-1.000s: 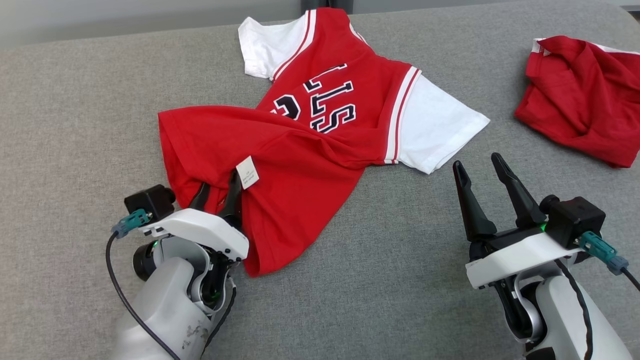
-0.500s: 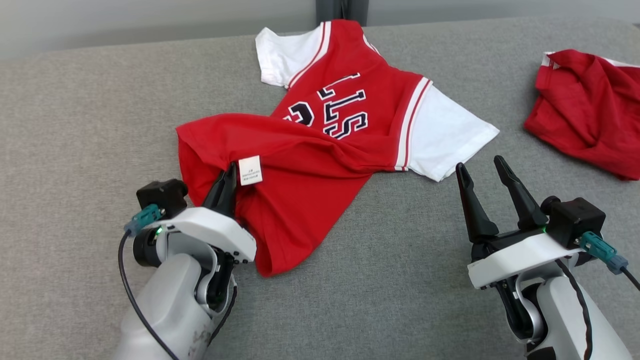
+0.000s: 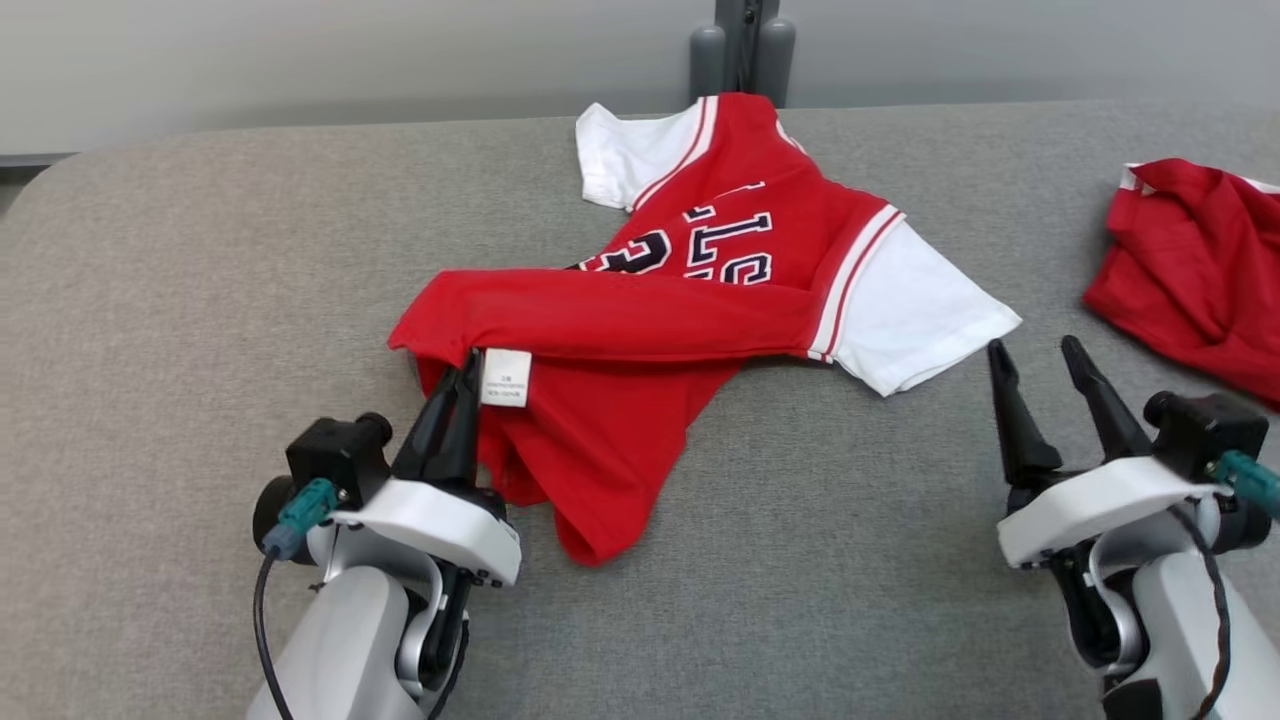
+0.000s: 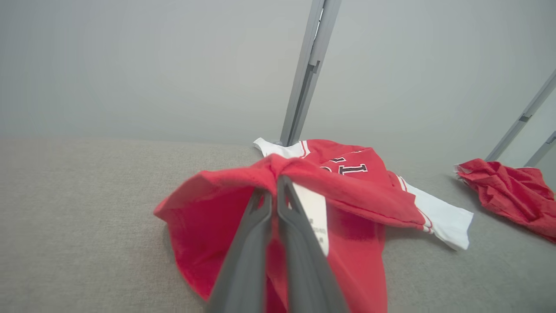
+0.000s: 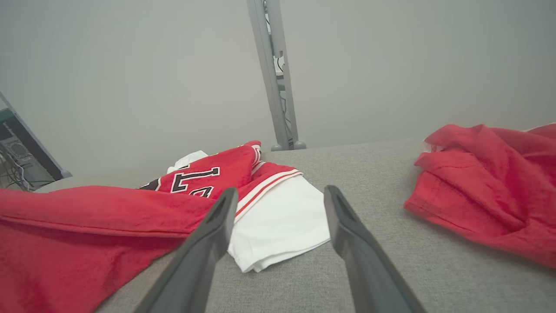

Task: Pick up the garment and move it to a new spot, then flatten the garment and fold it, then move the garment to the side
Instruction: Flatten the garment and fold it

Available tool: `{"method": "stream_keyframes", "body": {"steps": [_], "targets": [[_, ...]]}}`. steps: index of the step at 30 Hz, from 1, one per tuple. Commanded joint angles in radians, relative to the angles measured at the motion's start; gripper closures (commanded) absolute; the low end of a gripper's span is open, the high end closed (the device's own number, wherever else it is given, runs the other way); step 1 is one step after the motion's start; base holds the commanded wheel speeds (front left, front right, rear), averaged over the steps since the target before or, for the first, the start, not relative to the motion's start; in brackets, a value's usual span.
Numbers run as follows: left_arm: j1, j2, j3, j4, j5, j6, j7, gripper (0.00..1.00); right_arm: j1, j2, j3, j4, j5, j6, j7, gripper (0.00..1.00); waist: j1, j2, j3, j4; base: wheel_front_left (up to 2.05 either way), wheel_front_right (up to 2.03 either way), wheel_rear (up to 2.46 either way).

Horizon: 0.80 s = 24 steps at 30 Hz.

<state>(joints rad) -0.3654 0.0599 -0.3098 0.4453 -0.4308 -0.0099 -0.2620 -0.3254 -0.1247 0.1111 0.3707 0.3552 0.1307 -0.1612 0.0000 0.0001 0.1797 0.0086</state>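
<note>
Two grippers work over the grey table [image 3: 200,300] in the head view. The left gripper [image 3: 468,362] is pinching the red jersey [image 3: 700,300] at its hem, beside the white label [image 3: 506,377], with that edge raised. The right gripper [image 3: 1030,345] stands spread, near the white sleeve.

Left wrist view: fingers pressed together, red cloth bunched between them.

Right wrist view: fingers wide apart above the table, and a second red garment [image 5: 491,187] lies off to the right.

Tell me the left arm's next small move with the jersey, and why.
Probably lift the left gripper a little: it is shut on the jersey at the hem beside the white label, while most of the jersey lies bunched on the grey surface. The right gripper is open, apart from the sleeve.
</note>
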Motion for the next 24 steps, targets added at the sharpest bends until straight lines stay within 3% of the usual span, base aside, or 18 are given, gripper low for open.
{"method": "stream_keyframes", "body": {"steps": [1,8,11,24], "targets": [[0.014,0.005,0.001,-0.013,0.014,-0.005,-0.003,1.0,-0.021,-0.004,-0.012,0.023,0.005,0.0,0.022,0.0,0.0,-0.0001,0.001,0.011,0.0,0.0,0.0],[0.049,-0.006,-0.064,-0.044,0.052,-0.025,-0.002,1.0,-0.184,-0.05,-0.114,0.267,0.032,0.0,0.137,0.0,0.0,-0.0001,0.039,0.074,0.0,0.0,0.0],[0.019,-0.007,-0.119,-0.061,0.03,-0.016,-0.002,1.0,-0.301,-0.085,-0.182,0.447,-0.015,0.0,0.15,0.0,0.0,-0.0001,0.089,0.115,0.0,0.0,0.0],[-0.012,-0.007,-0.162,-0.073,0.007,0.009,-0.002,1.0,-0.439,-0.103,-0.211,0.662,-0.025,0.0,0.122,0.0,0.0,-0.0001,0.139,0.139,0.0,0.0,0.0]]}}
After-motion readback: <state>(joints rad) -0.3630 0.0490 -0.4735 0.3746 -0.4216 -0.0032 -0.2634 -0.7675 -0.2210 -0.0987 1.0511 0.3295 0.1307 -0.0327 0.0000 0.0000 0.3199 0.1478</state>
